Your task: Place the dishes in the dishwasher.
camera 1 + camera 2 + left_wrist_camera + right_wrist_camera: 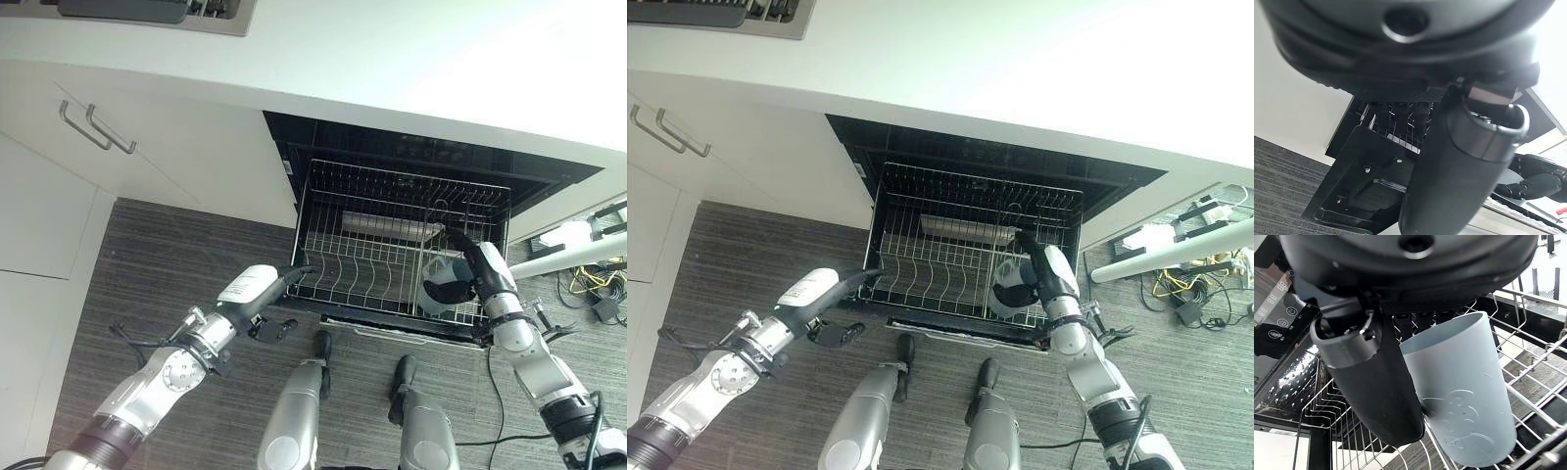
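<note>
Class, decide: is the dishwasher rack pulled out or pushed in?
Pulled out. The wire rack extends forward from the dishwasher opening over the floor, where the right hand is open beside a pale blue cup.

— How is the right hand (477,274) sitting?
— It is reaching forward, fingers and thumb spread open beside something.
— And the left hand (263,291)?
— It is stretching forward with fingers extending straight.

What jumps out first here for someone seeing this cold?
The pulled-out wire rack of the open dishwasher under the white counter, centre of the scene. The right hand is open beside a pale blue cup over the rack's right side. The left hand reaches the rack's front-left corner.
</note>
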### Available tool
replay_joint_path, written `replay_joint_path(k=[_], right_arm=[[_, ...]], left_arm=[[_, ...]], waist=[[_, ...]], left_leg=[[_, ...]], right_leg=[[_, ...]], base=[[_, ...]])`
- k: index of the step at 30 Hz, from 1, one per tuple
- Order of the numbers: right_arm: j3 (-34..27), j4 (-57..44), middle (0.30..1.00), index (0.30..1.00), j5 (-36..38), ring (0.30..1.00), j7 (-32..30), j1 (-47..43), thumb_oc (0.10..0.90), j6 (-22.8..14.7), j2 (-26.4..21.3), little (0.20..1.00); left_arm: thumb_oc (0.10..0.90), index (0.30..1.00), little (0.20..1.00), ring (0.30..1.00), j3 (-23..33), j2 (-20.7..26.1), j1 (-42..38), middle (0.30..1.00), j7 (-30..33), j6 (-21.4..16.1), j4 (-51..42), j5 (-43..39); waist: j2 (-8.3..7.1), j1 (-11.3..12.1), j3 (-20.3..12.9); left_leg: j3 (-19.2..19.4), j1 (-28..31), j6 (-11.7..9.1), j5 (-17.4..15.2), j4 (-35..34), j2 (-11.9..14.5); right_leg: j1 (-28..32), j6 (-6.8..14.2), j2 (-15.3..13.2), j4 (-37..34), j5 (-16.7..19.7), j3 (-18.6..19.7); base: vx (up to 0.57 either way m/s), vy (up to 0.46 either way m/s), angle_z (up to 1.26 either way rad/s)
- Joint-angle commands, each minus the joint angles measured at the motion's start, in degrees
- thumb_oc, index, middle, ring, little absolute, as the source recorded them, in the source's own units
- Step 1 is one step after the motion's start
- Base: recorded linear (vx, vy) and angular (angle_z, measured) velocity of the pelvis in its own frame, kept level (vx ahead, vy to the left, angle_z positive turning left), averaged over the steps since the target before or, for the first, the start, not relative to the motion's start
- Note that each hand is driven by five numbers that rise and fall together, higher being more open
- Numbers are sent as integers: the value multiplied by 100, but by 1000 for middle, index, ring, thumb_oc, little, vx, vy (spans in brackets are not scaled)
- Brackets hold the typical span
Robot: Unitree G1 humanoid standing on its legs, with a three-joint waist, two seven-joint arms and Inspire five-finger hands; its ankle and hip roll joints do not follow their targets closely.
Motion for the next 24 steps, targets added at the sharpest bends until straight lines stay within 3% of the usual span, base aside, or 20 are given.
replay_joint_path(k=[1,10,13,18,20,24], right_arm=[[-275,-360,900,900,-155,900,-39,138,800,-106,-544,900],[-706,-1345,900,900,675,900,152,438,800,-553,-536,900],[-810,-1614,900,900,657,900,198,527,800,-583,-536,900],[-876,-1792,900,900,723,900,24,565,800,-1057,-508,900],[-824,-1783,900,900,561,900,157,496,800,-719,-532,900],[-712,-1633,900,900,472,900,-351,451,800,-1111,-498,900]], left_arm=[[800,900,900,900,293,-47,170,900,7,-204,-686,-209],[800,900,900,900,445,-73,338,900,-8,-76,-839,-180],[800,900,900,900,498,-80,389,900,-29,-73,-869,-189],[800,900,900,900,447,-115,435,900,33,13,-907,-178],[800,900,900,900,397,-116,363,900,5,-3,-861,-170],[800,900,900,900,299,-163,374,900,112,-20,-789,-123]], waist=[[121,-53,-433],[134,-183,-434],[134,-211,-443],[146,-240,-485],[160,-229,-480],[190,-219,-479]], left_leg=[[645,552,-146,-580,-442,547],[723,517,-175,-581,-442,591],[742,519,-183,-586,-442,599],[765,533,-191,-602,-442,598],[749,519,-192,-599,-442,588],[746,534,-183,-593,-442,587]], right_leg=[[-215,9,147,604,-777,190],[-257,18,182,604,-816,241],[-270,25,179,604,-820,257],[-264,39,154,604,-836,263],[-278,31,152,604,-839,283],[-245,21,134,604,-846,262]], base=[[0,0,0],[0,0,0],[-2,6,-1],[7,15,-5],[-6,9,-2],[8,2,0]])
